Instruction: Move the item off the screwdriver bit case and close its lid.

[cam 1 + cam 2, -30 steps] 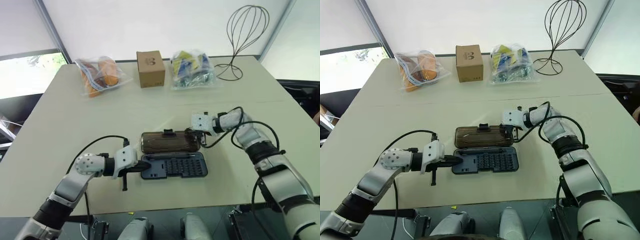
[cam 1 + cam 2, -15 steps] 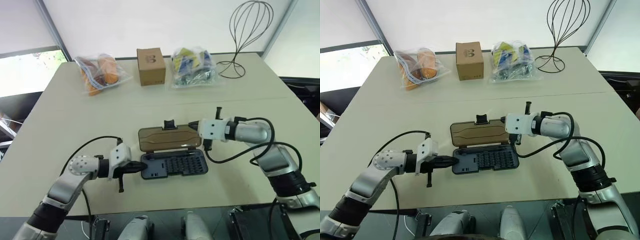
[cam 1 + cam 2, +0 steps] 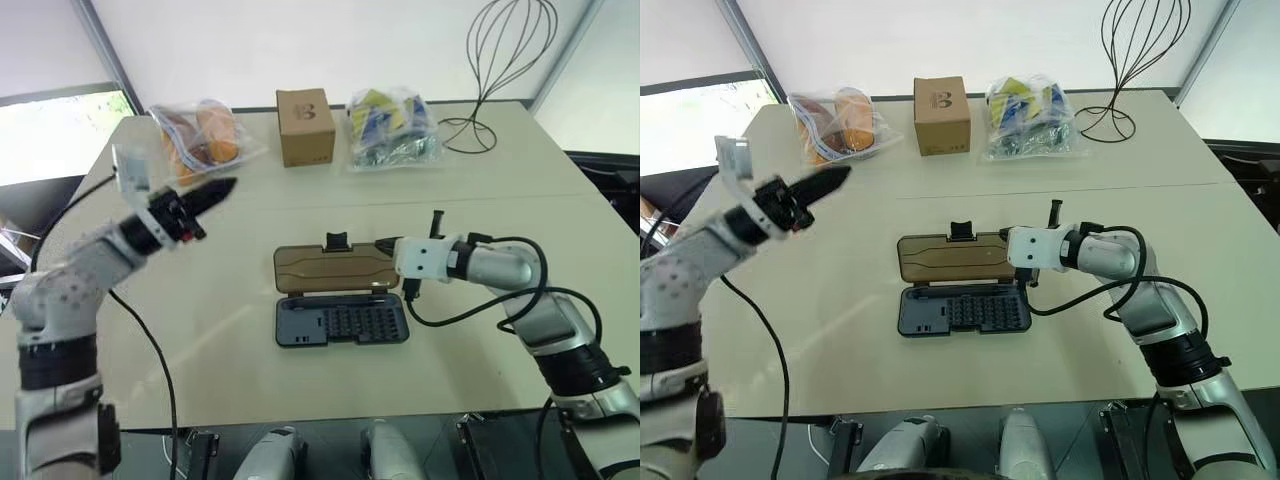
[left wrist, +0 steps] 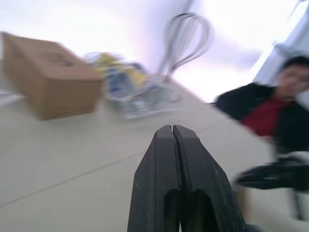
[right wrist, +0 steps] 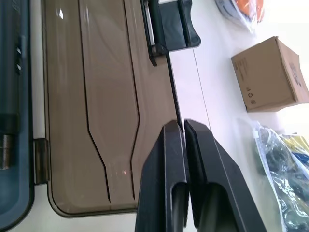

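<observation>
Case lies open mid-counter, smoky lid flat behind the ribbed tray. Left gripper raised clear, fingers together. Right wrist view: right gripper pressed together at the lid's glossy edge; risk of slipping off smooth plastic when lifting.

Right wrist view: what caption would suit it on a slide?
Shut right gripper poised over the open lid of the screwdriver bit case.

Beige table: open screwdriver bit case, cardboard box
</observation>
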Controlling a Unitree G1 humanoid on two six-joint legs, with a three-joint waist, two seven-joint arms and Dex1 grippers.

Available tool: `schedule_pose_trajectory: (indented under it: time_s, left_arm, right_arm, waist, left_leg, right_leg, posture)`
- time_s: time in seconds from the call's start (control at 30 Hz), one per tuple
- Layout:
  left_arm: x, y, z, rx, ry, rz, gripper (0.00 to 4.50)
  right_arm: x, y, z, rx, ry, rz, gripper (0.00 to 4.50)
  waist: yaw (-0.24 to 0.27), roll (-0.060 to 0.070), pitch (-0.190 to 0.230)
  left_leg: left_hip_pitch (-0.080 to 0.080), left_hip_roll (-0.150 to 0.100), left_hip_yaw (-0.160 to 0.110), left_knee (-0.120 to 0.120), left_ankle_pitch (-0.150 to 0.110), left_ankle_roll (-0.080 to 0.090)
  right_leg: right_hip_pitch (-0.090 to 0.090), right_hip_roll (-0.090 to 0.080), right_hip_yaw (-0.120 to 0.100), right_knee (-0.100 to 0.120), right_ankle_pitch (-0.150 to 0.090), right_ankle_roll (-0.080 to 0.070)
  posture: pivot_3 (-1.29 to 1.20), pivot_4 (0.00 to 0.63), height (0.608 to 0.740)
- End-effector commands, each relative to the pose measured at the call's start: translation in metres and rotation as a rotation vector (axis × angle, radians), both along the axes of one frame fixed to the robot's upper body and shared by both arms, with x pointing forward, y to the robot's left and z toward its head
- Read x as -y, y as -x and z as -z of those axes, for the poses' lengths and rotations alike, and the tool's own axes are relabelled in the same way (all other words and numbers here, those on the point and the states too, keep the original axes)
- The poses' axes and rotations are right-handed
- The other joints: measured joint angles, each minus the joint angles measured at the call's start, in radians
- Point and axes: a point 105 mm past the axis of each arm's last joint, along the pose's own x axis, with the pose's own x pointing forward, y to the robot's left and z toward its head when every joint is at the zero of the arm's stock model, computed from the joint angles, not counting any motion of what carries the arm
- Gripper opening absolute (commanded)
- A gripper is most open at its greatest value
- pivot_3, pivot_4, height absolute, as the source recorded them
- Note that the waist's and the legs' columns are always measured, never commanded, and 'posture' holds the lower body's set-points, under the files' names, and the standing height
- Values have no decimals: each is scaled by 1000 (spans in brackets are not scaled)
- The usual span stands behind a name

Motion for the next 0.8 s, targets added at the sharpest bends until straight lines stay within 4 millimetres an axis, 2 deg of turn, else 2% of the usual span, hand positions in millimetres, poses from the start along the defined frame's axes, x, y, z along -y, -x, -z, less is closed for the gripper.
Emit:
schedule_pose_trajectory:
  time_s: [0.03, 0.2, 0.3, 0.53, 0.63, 0.8]
  left_arm:
    - [15, -21, 36, 0, -172, 7, 0]
    - [48, -31, 74, -66, -208, 248, 0]
    - [54, -32, 81, -92, -207, 329, 0]
    - [68, -34, 86, -147, -192, 450, 0]
    - [74, -34, 87, -147, -178, 476, 0]
    - [78, -33, 88, -148, -164, 488, 0]
  right_arm:
    - [-6, -2, -16, 53, -30, 0, 45]
    - [-12, -5, -19, 49, -43, 8, 45]
    - [-13, -5, -19, 46, -43, 7, 45]
    - [-13, -2, -19, 36, -38, 1, 45]
    - [-14, 0, -19, 38, -34, -6, 1025]
    - [-15, 4, -28, 70, -20, -25, 3665]
  waist:
    - [1, 0, 0]
    - [0, -3, 2]
    - [-8, -3, 2]
    - [-7, -3, 2]
    - [-7, -3, 2]
    - [-5, -3, 2]
  left_leg:
    - [0, 0, 0, 0, 0, 0]
    - [-7, 0, -1, 3, 0, 0]
    - [-19, 0, -1, 15, 0, 0]
    - [-20, -1, -1, 15, 0, 0]
    - [-20, -2, -1, 15, 0, 0]
    - [-23, -3, -2, 16, 0, 0]
  right_leg:
    - [0, 0, 0, 0, 0, 0]
    - [-5, 0, -2, 1, 0, 0]
    - [-17, 0, -2, 5, 0, 0]
    - [-18, 0, -2, 7, 0, 0]
    - [-18, -1, -2, 8, 0, 0]
    - [-20, -2, -3, 9, 0, 0]
  posture:
    - [0, 150, 740]
    - [0, 150, 740]
    - [0, 150, 740]
    - [0, 150, 740]
    - [0, 150, 740]
    - [0, 150, 740]
